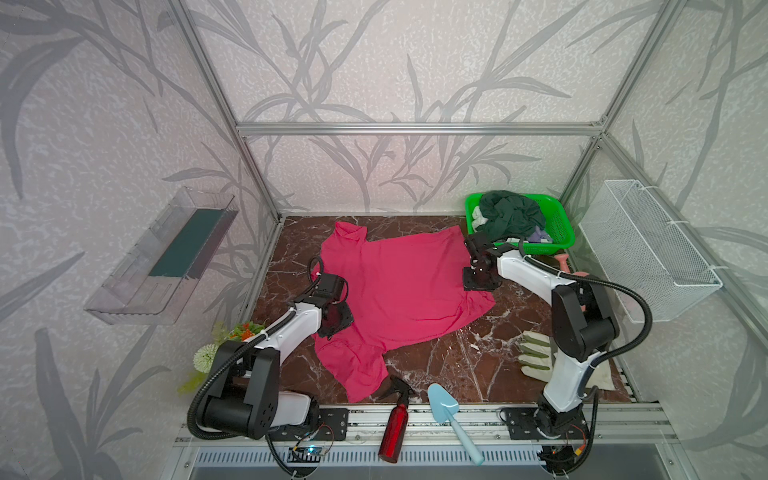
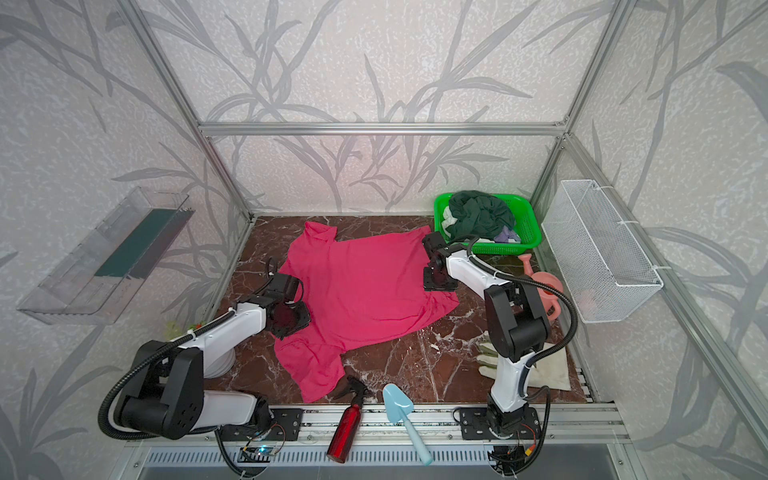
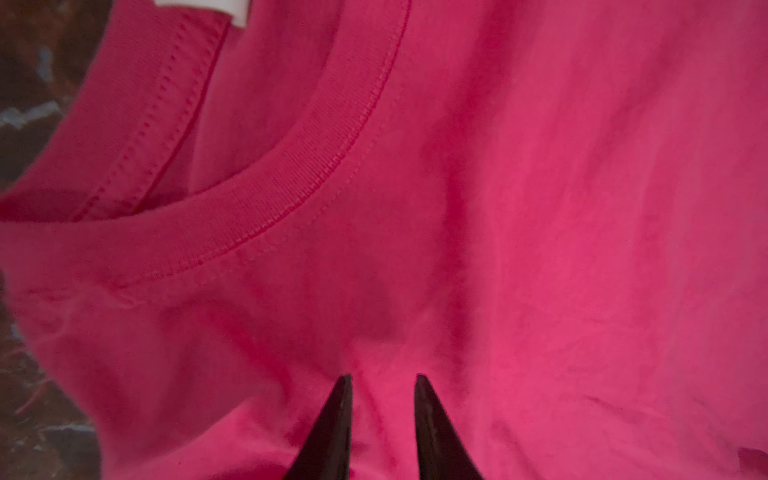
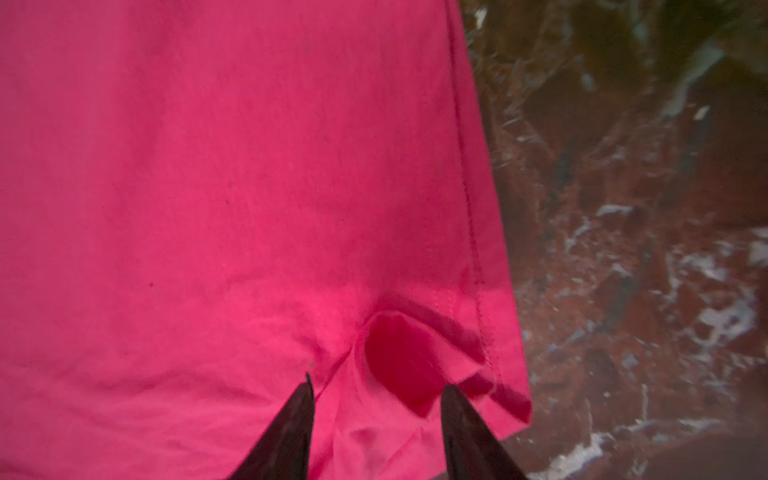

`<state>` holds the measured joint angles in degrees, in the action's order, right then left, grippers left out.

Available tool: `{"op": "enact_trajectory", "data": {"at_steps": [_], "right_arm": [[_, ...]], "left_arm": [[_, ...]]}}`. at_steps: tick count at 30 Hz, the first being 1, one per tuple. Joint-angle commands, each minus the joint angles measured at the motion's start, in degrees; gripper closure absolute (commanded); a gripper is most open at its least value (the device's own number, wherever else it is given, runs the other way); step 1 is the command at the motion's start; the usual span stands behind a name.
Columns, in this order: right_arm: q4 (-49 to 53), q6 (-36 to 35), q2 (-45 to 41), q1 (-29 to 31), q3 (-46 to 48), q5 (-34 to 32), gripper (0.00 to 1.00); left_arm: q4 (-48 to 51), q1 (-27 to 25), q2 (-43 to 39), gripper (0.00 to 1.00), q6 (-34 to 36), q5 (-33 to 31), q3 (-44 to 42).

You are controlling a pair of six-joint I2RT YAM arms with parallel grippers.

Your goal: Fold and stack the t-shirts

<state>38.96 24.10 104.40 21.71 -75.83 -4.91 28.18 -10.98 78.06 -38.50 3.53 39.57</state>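
Note:
A bright pink-red t-shirt (image 1: 399, 286) (image 2: 361, 286) lies spread on the brown marble table in both top views. My left gripper (image 3: 384, 380) hovers just over its chest below the ribbed collar (image 3: 291, 187). Its fingertips stand slightly apart with loose cloth under them. A corner of the white neck label (image 3: 199, 8) shows. My right gripper (image 4: 376, 386) is open over a bunched fold by the stitched hem (image 4: 469, 208), at the shirt's right edge. A dark green t-shirt (image 1: 509, 214) (image 2: 482, 212) is heaped over whitish and lavender cloth in the green basket (image 1: 557, 212).
A red spray bottle (image 1: 395, 428) and a light blue trowel (image 1: 446, 409) lie at the front edge. Pale work gloves (image 1: 536, 353) lie beside the right arm's base. A pink watering can (image 2: 544, 286) sits at the right, under a white wire basket (image 1: 648, 249). Artificial flowers (image 1: 208, 353) stand front left.

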Motion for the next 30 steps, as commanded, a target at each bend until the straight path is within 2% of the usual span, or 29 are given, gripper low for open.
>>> {"op": "enact_trajectory", "data": {"at_steps": [1, 4, 8, 9, 21, 30], "right_arm": [[2.0, 1.0, -4.6, -0.4, 2.5, -3.1, 0.50], [2.0, 1.7, -4.8, -0.9, 4.4, -3.3, 0.51], [0.6, 2.1, -3.3, -1.2, 5.7, -2.2, 0.66], [0.4, 2.2, -2.8, -1.2, 5.8, -2.0, 0.67], [-1.3, 2.6, 2.3, -1.2, 6.1, -1.5, 0.71], [-1.3, 2.4, 3.5, -1.2, 5.8, -1.3, 0.96]], "left_arm": [[-0.5, -0.3, -0.2, 0.72, 0.3, -0.3, -0.1], [-0.7, -0.4, 0.2, 0.72, 0.4, -0.1, 0.1], [-0.3, -0.4, -0.1, 0.72, 0.6, -0.2, 0.2], [-0.1, -0.4, -0.3, 0.72, 0.7, -0.3, 0.2], [0.0, -0.4, -0.4, 0.72, 0.7, -0.5, 0.2], [0.1, -0.4, -0.4, 0.72, 0.6, -0.5, 0.3]]}}
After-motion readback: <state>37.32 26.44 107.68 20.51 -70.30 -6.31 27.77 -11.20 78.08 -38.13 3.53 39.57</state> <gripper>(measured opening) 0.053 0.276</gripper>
